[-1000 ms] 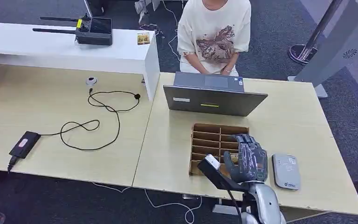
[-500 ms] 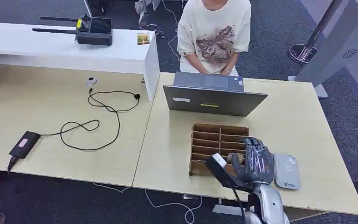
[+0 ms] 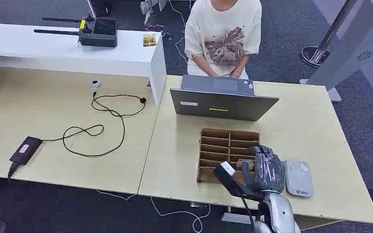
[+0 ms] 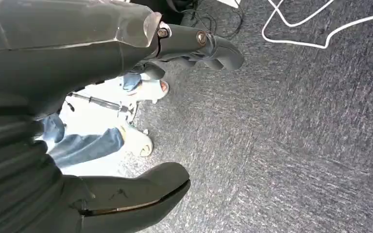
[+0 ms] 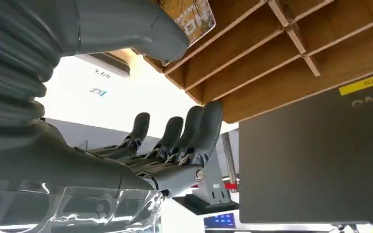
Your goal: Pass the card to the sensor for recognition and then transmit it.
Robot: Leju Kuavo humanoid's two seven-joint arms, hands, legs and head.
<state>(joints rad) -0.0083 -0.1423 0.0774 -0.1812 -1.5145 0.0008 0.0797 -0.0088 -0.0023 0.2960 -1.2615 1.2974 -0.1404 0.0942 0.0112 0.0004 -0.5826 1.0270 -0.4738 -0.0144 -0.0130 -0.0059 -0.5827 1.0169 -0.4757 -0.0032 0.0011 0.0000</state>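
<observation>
— So, what sits in the cardboard organizer (image 3: pixel 223 145)?

— Its slots look bare apart from one near its right edge, where a patterned card (image 3: pixel 243 163) lies. In the right wrist view the card (image 5: pixel 194 19) shows printed lettering and sits at the organizer's (image 5: pixel 291 58) edge, just beside the thumb.

— Which way does the card run?

— Its long axis seems to run across the desk (image 3: pixel 296 131), left to right, but it is small and partly hidden, so I cannot be sure.

— And the right hand (image 3: pixel 264 170)?

— It hovers over the organizer's right side, between the card and the grey sensor (image 3: pixel 298 178). Its fingers (image 5: pixel 194 131) are bent and apart from the thumb, holding nothing.

— The left hand (image 4: pixel 126 121)?

— It hangs over the carpet, fingers spread, nothing in it.

— Anything else?

— A laptop (image 3: pixel 222 99) stands behind the organizer, with a person (image 3: pixel 222 36) seated at it.
</observation>
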